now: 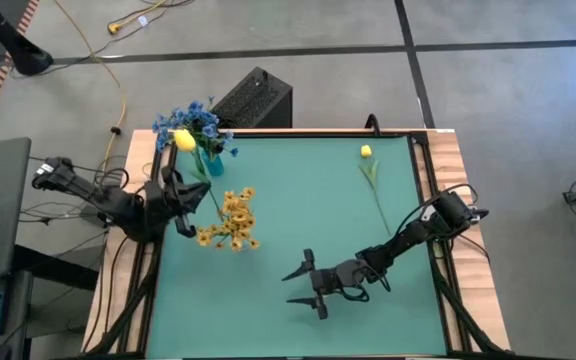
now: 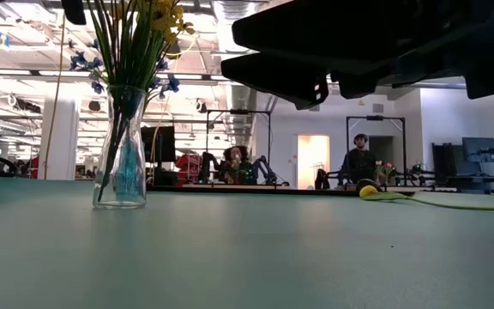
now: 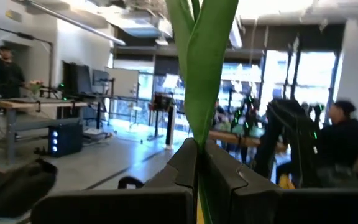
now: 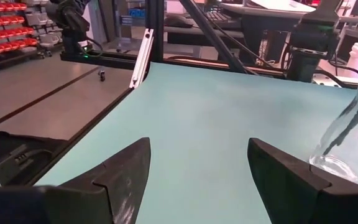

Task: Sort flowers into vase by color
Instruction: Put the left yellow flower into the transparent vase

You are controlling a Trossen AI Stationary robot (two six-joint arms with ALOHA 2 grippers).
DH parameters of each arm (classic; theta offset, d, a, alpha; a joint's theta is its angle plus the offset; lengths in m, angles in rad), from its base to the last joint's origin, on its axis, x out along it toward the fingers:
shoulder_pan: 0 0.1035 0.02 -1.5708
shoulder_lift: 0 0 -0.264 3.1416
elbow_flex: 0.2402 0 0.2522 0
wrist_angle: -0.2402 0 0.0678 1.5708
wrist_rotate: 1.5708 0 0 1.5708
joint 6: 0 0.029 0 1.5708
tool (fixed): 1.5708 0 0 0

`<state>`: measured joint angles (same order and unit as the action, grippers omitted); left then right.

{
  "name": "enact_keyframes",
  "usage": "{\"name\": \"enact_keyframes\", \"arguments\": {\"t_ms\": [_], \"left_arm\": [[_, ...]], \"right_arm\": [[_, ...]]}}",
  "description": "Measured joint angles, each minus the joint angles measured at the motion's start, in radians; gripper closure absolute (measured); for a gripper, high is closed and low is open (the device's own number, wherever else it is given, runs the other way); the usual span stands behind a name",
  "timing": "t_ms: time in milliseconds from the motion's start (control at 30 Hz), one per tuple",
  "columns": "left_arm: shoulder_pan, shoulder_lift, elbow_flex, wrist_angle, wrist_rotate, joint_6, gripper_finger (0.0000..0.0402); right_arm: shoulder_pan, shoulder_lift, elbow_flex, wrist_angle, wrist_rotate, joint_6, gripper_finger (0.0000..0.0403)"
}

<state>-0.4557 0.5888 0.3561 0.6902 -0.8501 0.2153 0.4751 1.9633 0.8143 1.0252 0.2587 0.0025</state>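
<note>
A blue vase stands on its base at the mat's far left corner, with blue sprays in it, and a clear glass vase stands nearer with a yellow small-blossom spray in it. My left gripper is just near of the blue vase, shut on a yellow bud stem. A single yellow bud stem lies flat on the mat's far right part. My right gripper hovers open over the mat's near middle, touching nothing. My left gripper pinches the yellow bud's green stalk and leaf between its two shut fingers. The leaf runs on past the fingertips. In the high view the held bud reaches toward the table's far side from the gripper. The low view shows no spray on the mat; the yellow one stands in the clear vase.
The green mat has a wooden border and black rails along its sides. A black box sits past the far edge, behind the blue vase. Open mat lies between the vases and the bud stem. People sit at benches in the room beyond.
</note>
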Motion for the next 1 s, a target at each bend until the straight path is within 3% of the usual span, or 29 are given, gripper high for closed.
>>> {"name": "enact_keyframes", "arguments": {"t_ms": [200, 400, 533, 667, 800, 1000], "left_arm": [[-0.011, 0.007, 0.000, -0.119, -0.026, -0.052, 0.0402], [-0.011, 0.099, 0.000, -0.141, -0.026, -0.070, 0.0402], [-0.010, 0.156, 0.000, -0.113, -0.036, -0.056, 0.0401], [-0.010, 0.161, 0.000, 0.028, -0.084, 0.076, 0.0402], [-0.009, 0.148, 0.000, 0.154, -0.034, 0.161, 0.0401], [-0.010, 0.158, 0.000, 0.143, -0.005, 0.109, 0.0401]], "right_arm": [[0.001, 0.000, 0.000, 0.000, 0.000, -0.002, 0.0107], [-0.001, 0.000, 0.000, -0.003, 0.000, -0.002, 0.0107], [-0.001, 0.000, 0.000, -0.004, 0.000, -0.002, 0.0107], [-0.001, 0.000, 0.000, -0.007, 0.000, 0.007, 0.0107], [-0.001, 0.000, 0.000, -0.035, 0.000, 0.022, 0.0107], [-0.009, 0.000, 0.000, -0.046, 0.000, 0.024, 0.0107]]}}
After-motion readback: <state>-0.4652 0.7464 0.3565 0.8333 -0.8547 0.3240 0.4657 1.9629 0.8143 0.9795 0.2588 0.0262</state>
